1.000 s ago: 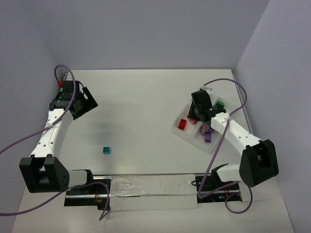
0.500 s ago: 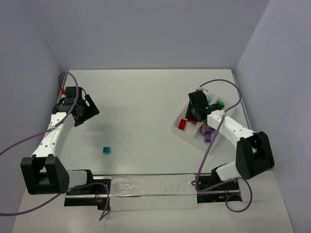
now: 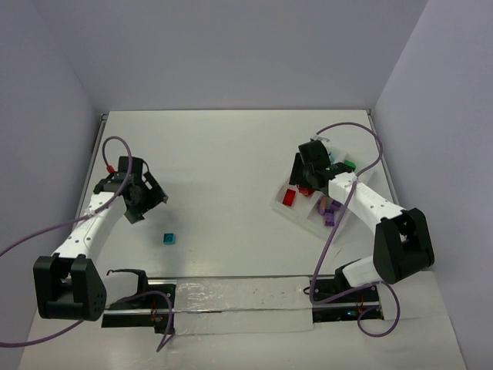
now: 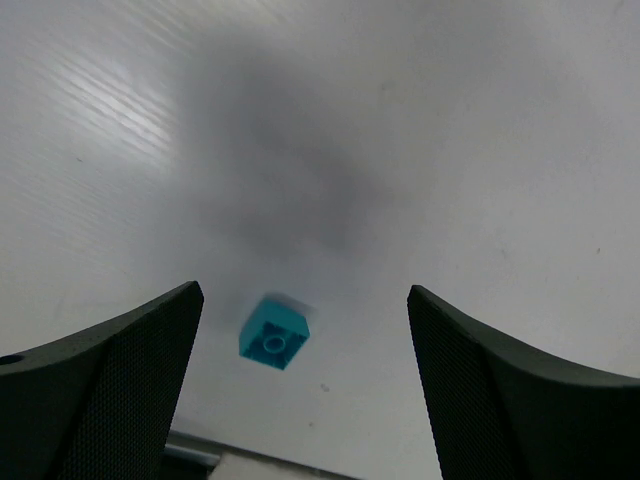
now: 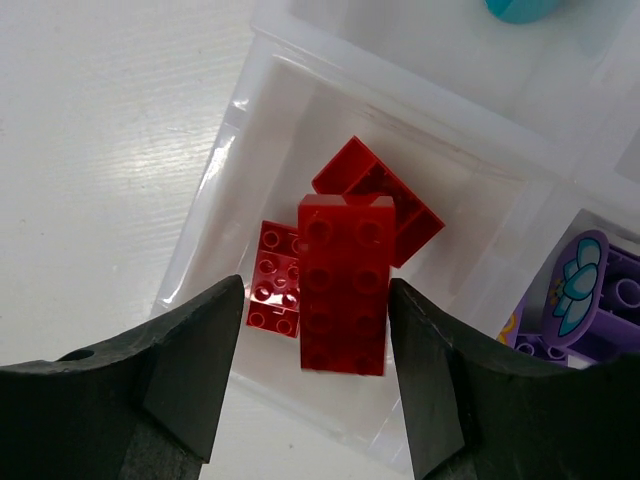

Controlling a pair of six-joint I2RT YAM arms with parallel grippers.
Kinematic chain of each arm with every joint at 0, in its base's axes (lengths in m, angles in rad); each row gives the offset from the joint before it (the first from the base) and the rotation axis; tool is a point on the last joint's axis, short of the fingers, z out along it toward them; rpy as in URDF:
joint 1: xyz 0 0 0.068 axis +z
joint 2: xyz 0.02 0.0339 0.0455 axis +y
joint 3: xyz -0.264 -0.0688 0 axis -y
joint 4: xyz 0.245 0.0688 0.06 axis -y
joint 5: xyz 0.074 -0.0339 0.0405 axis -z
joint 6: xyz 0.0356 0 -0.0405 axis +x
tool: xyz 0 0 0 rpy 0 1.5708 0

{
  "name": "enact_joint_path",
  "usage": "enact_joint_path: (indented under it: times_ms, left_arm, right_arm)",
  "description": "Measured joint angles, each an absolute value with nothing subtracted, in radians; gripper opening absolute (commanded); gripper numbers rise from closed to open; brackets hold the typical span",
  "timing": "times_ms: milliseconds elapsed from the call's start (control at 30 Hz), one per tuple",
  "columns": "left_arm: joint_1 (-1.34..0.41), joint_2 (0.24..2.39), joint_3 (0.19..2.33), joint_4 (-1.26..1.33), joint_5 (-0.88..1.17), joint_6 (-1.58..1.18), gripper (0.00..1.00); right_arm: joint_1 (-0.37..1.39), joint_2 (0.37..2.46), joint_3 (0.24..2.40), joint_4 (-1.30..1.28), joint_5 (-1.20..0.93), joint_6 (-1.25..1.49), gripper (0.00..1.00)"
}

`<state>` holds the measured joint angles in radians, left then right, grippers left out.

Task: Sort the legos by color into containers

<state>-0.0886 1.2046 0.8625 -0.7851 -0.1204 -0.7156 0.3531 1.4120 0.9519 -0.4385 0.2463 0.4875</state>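
Note:
A lone teal brick [image 3: 168,238] lies on the white table, and in the left wrist view [image 4: 274,333] it sits between and just beyond my fingertips. My left gripper [image 3: 154,200] [image 4: 303,300] is open and empty, hovering above and to the far left of it. The tray [image 3: 279,206] stands at the right. My right gripper [image 3: 303,187] [image 5: 315,295] is open over its near-left compartment [image 5: 230,190]. That compartment holds red bricks, and a long red brick [image 5: 345,283] lies between the jaws with a gap on the left side. Purple bricks [image 5: 590,290], a green brick [image 3: 349,165] and a teal brick [image 5: 520,8] lie in the other compartments.
A clear-covered rail [image 3: 231,297] runs along the near edge between the arm bases. Purple cables [image 3: 115,150] loop from both arms. Walls close in the table on the left, far and right sides.
My left arm has swung from the far-left edge toward the teal brick, now close above it. My right gripper has shifted slightly left over the tray's red compartment.

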Motion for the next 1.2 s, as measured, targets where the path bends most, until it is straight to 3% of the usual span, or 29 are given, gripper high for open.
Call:
enact_joint_path:
  times_ms: [233,1200]
  left_arm:
    - [-0.266,1.214,0.825,-0.798,-0.122,-0.836,0.91]
    - [-0.354,1.325,0.703,-0.777,-0.186,-0.984,0.91]
  right_arm:
    - [0.353,1.412,0.994,-0.438,0.247,0.48,0.68]
    - [0.353,1.412,0.994,-0.442,0.251,0.474,0.69]
